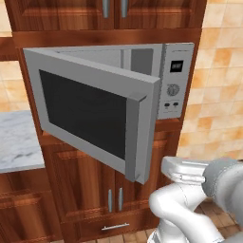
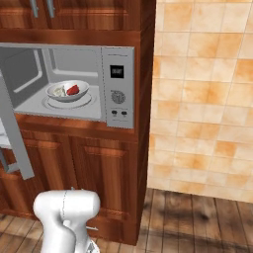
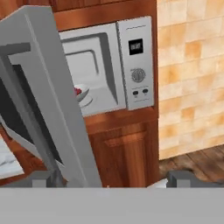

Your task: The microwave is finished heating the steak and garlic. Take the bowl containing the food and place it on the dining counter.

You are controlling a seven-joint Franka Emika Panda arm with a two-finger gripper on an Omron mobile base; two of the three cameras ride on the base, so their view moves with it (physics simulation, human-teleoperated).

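Note:
The silver-grey microwave [image 2: 117,86] sits built into wooden cabinets, its door [image 1: 90,111] swung wide open to the left. On the turntable inside stands the white bowl [image 2: 67,97], holding the red steak [image 2: 73,89] and the pale garlic [image 2: 60,91]. In the hand view the door [image 3: 48,96] hides most of the bowl [image 3: 83,92]; a bit of steak [image 3: 78,91] peeks past it. My gripper [image 3: 113,180] is open and empty, well back from the microwave and lower than its cavity. The dining counter is out of view.
A short marble counter top [image 1: 16,140] lies left of the microwave, under the open door. Wooden cabinet doors [image 2: 99,178] fill the space below. A tiled wall [image 2: 202,99] and wooden floor [image 2: 197,217] lie to the right. My white arm [image 1: 190,199] rises at the lower right.

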